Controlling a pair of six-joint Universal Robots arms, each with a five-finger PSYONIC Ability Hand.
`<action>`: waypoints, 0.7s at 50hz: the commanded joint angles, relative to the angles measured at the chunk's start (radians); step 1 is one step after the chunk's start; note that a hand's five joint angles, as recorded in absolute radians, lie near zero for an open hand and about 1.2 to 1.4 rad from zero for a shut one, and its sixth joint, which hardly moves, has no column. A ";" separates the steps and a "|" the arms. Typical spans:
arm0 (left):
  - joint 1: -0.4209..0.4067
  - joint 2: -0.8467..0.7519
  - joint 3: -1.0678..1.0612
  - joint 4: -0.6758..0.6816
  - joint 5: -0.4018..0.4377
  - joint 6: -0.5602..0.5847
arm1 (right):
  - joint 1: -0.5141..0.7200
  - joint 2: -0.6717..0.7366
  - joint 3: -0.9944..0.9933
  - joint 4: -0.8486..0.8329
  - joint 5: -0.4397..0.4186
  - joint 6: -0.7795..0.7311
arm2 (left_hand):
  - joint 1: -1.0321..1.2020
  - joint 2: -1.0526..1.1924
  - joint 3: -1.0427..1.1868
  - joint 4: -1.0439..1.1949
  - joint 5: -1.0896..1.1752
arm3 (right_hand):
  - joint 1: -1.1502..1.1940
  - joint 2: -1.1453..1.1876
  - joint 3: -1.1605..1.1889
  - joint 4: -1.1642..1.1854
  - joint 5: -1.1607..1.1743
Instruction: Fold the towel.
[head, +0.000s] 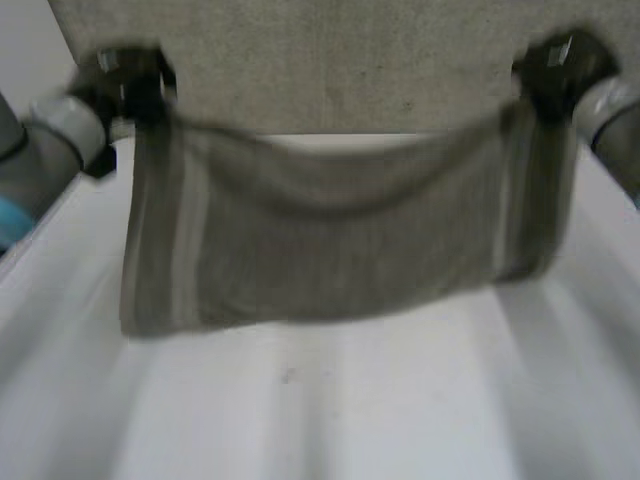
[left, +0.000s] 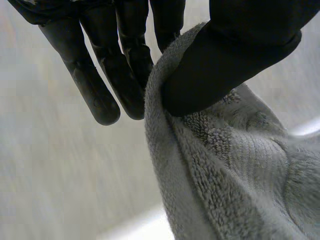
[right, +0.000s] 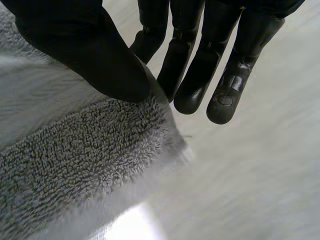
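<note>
Half-hidden left hand (left: 235, 52), right hand (right: 85, 50) pinch towel (head: 330, 250) corners.

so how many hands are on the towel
2. The left hand pinches the towel at one top corner, thumb against fingers. The right hand pinches the other top corner the same way. The towel sags between them.

The towel (head: 330, 250) is made of grey terry cloth. A rough, looped, matt pile is shown in both wrist views, broken by flatter, ribbed woven bands. The left hand (left: 100, 80) and the right hand (right: 200, 70) are cased in a black material that looks like smooth plastic. A dull sheen is seen on it, and fine scuffs are seen at one right fingertip (right: 222, 102). The white table (head: 330, 420) is seen to be smooth, with a soft sheen.
</note>
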 joint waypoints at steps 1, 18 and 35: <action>-0.048 0.083 0.199 0.316 -0.053 -0.017 | 0.013 -0.161 0.001 -0.443 0.013 0.136 | 0.203 0.178 0.179 0.179 0.191 | 0.004 0.182 0.181 0.180 0.187; 0.050 0.109 -0.280 0.469 -0.064 -0.221 | 0.001 -0.168 0.311 -0.238 -0.105 0.137 | 0.203 0.178 0.179 0.179 0.191 | 0.004 0.182 0.181 0.180 0.187; 0.077 0.026 -0.789 0.719 0.129 -0.200 | -0.072 -0.042 0.581 -0.063 -0.151 -0.076 | 0.203 0.178 0.179 0.179 0.191 | 0.004 0.182 0.181 0.180 0.187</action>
